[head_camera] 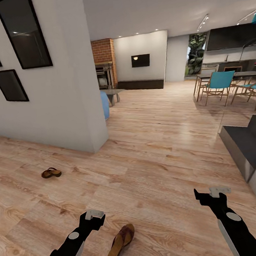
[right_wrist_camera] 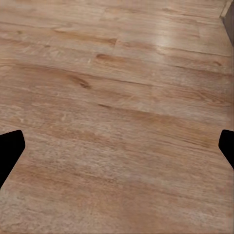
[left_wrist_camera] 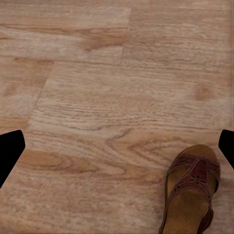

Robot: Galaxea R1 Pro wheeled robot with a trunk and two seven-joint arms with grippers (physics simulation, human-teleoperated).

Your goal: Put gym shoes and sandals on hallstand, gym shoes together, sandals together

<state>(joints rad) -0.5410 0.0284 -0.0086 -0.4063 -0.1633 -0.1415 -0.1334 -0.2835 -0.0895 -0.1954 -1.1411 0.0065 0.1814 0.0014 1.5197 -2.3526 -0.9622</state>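
Brown sandals both lie on the corridor floor, so placing has not begun: one sandal at lower centre of the head view beside the left gripper, the other sandal at mid-left near a white wall corner. Right gripper hangs over bare planks. Left wrist view: fingers apart, sandal at lower right. Right wrist view: fingers apart over floor.

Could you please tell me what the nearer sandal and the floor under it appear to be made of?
The nearer sandal looks like dark brown leather: matte straps with punched holes, over a smoother tan-brown footbed, though it could be imitation. The corridor floor looks like light wood planking with a satin finish: visible grain, knots and plank seams, possibly laminate.
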